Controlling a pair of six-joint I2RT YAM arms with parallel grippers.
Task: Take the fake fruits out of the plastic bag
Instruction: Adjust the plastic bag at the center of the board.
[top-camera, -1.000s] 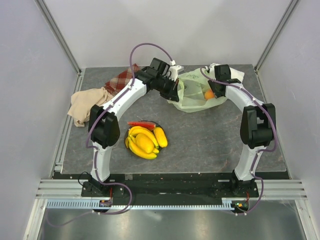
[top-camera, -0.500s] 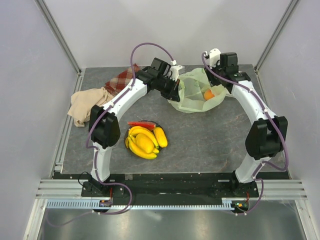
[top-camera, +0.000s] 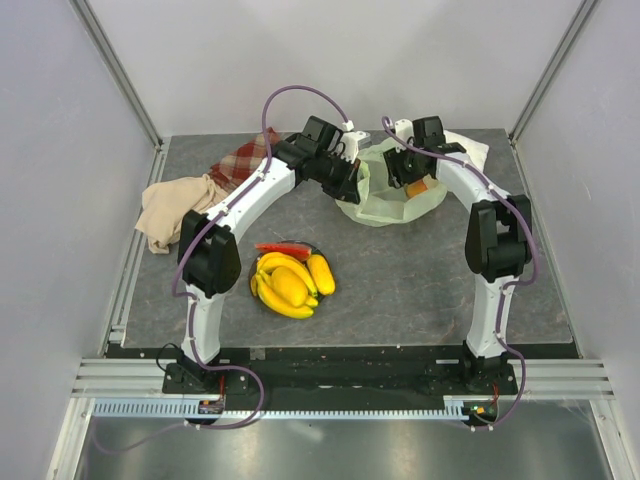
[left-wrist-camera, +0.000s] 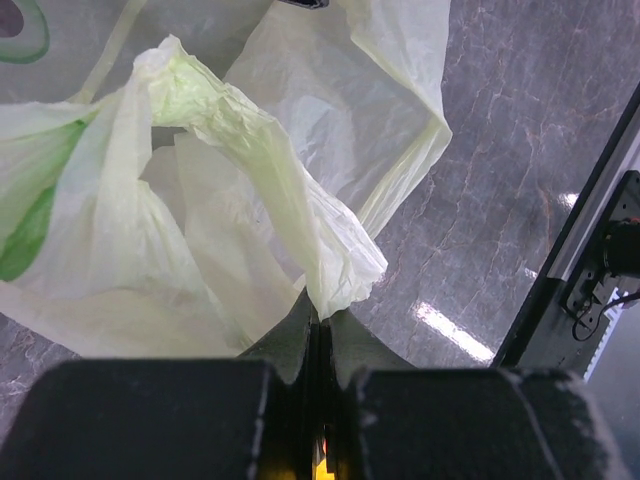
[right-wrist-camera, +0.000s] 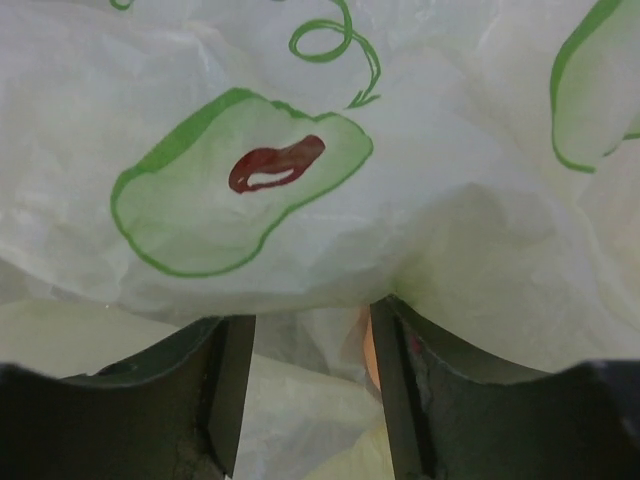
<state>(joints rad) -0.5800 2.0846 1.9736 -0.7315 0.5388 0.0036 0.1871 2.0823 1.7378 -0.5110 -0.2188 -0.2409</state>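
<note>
1. Check the fruit count first. The watermelon slice (top-camera: 283, 247) and the yellow fruits (top-camera: 290, 282) lie together mid-table (top-camera: 420, 280), well apart from the plastic bag (top-camera: 385, 205) at the far side. An orange peach (top-camera: 418, 187) shows inside the bag (we judge it the last fruit to remove).
2. The left gripper (left-wrist-camera: 315, 310) is clamped tight on a crumpled fold of the bag's edge. We advise holding this pinch firm and raised, so that the mouth gapes.
3. The right gripper (right-wrist-camera: 310, 320) has its jaws spread and sits against the printed film. A sliver of orange shows between its fingers.
4. We steer the right gripper through the mouth, not onto the film.
5. We close only once both fingers straddle the peach, with no film trapped between them.
6. We lift slowly, because glossy round plastic will likely slip.
</note>
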